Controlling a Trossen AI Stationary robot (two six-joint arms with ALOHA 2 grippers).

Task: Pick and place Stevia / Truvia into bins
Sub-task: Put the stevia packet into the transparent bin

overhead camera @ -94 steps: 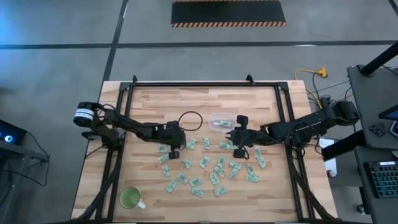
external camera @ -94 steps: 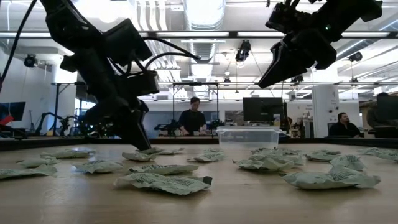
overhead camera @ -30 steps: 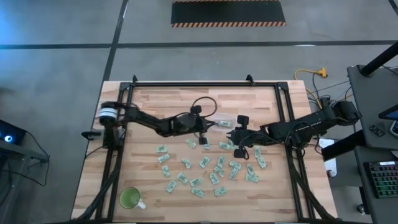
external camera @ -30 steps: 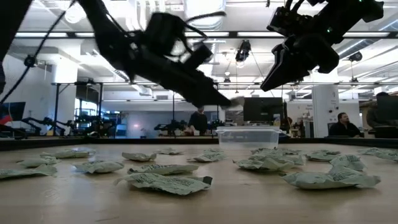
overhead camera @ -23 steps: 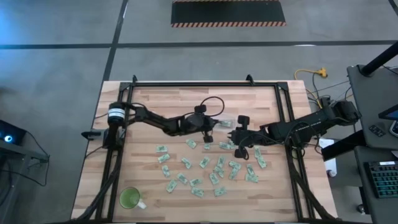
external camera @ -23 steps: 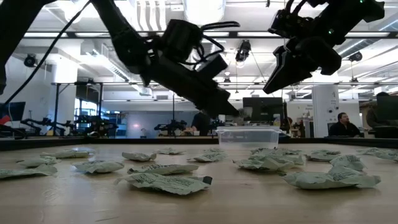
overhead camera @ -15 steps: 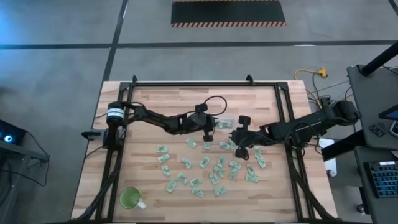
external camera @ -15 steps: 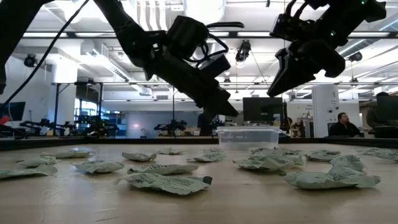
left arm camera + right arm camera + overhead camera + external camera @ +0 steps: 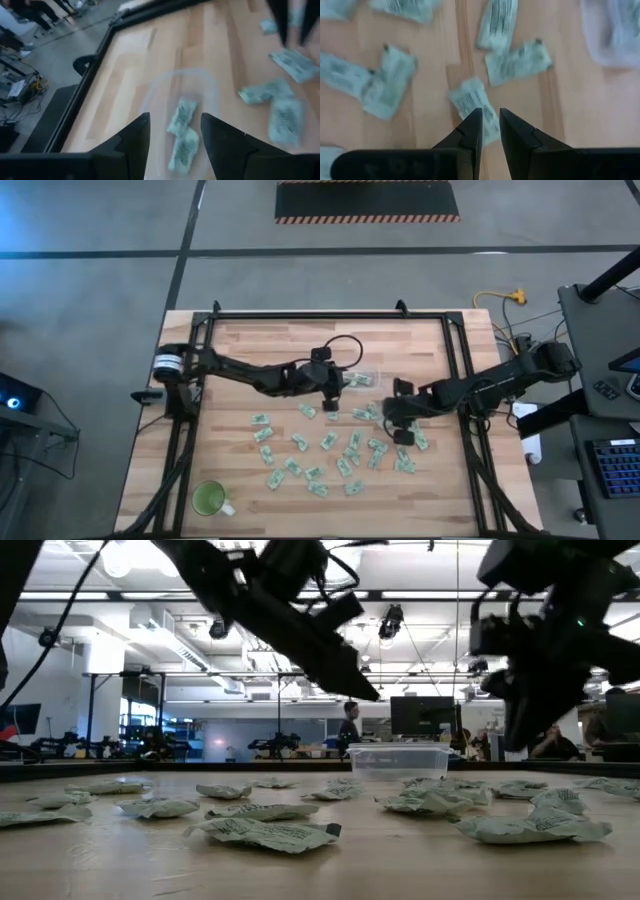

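The left gripper (image 9: 338,385) hangs w/ fingers apart just left of the clear tub (image 9: 361,379), which holds two packets (image 9: 182,133). The right gripper (image 9: 490,131) is low over the loose packets (image 9: 330,445) mid-table, fingers nearly together, holding nothing.

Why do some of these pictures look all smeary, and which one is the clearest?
The left wrist view is smeared: the clear tub and the sachets inside it look soft. In the low view the right tool is a dark, blurry silhouette against bright ceiling lights. The right wrist view is slightly soft. The high view is clearest, though the sachets there are tiny.
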